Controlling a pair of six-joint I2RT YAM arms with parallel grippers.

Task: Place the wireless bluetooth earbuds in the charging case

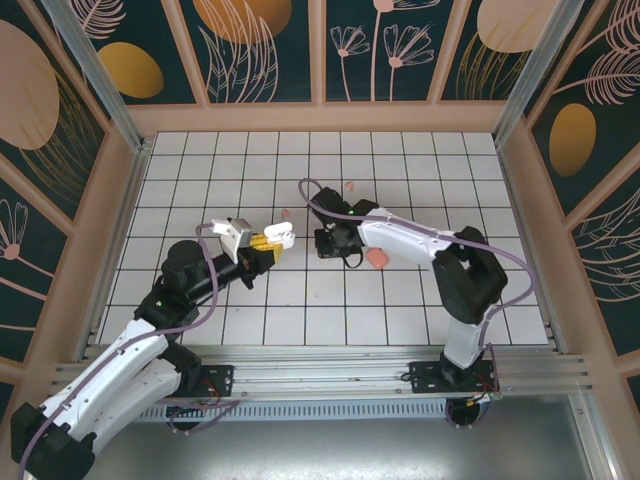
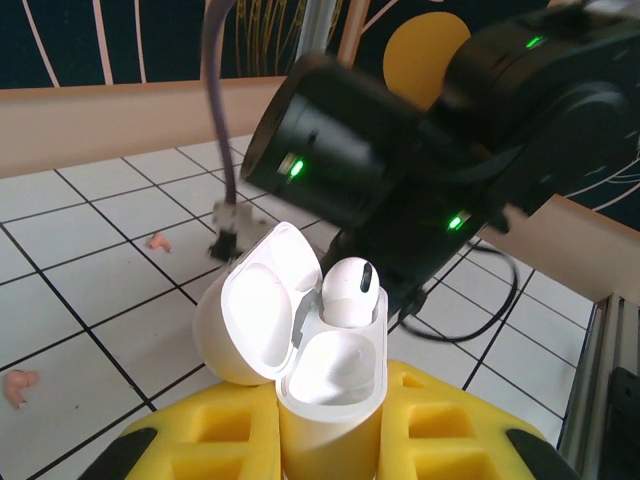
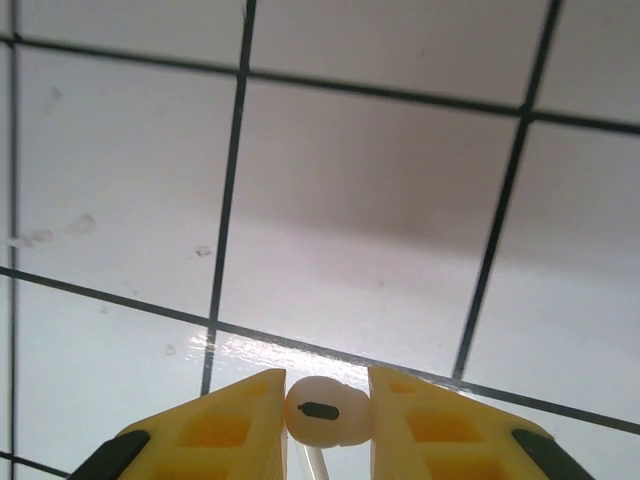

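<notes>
Between my two arms, well above the bench (image 1: 400, 170), I am holding the white charging case (image 2: 330, 390) upright in the left hand (image 2: 330, 435). Its yellow fingers are clamping the case's lower body, and the lid (image 2: 258, 305) is hanging open to one side. One seated white earbud (image 2: 350, 290) is resting in the far socket, while the near socket is showing bare. The right hand (image 3: 327, 398) is pinching the loose white earbud (image 3: 325, 412) by its bulb at the very fingertips, with what looks like its stem trailing back between them. A pink earbud (image 2: 158, 241) and a second pink earbud (image 2: 20, 385) are lying on the tiles, well apart.

I am judging these pieces to be featherlight, hard and glossy, so they are likely to squirt out of a tight pinch. Gripping across the bulb and leaving the stem free to enter the socket seems right. On the case, I am trusting the body, not the hinged lid.
</notes>
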